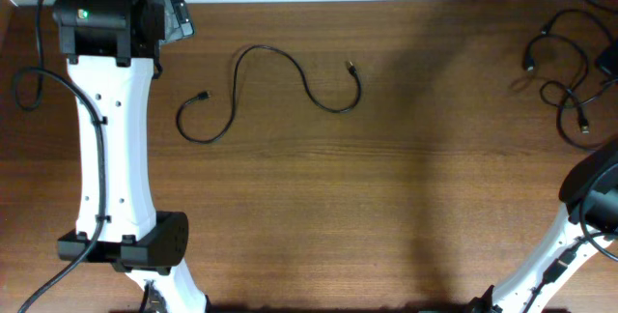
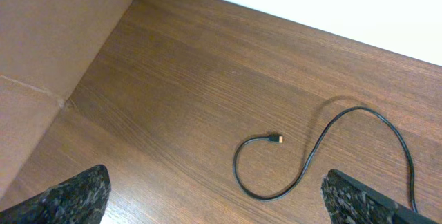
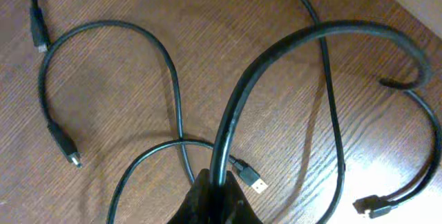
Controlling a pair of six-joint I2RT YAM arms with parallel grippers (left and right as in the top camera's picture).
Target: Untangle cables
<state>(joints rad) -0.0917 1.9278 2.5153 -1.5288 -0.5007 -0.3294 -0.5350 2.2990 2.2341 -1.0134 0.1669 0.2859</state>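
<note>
One thin black cable [image 1: 266,48] lies loose in an S-curve on the wooden table [image 1: 386,187], left of centre. In the left wrist view this cable [image 2: 359,108] shows its gold-tipped plug [image 2: 277,139]. My left gripper [image 2: 221,207] is open and empty above the table near this cable's looped end. Several more black cables lie tangled [image 1: 565,71] at the far right corner. My right gripper [image 3: 221,186] is shut on one black cable [image 3: 311,34] of that tangle, which arcs up and away to the right. A gold-tipped plug [image 3: 257,182] lies just beside the jaws.
The left arm [image 1: 106,139] stretches along the table's left side. The right arm [image 1: 589,197] sits at the lower right. A brown board wall [image 2: 48,44] stands at the table's left edge. Other loops and plugs [image 3: 166,65] surround the right jaws.
</note>
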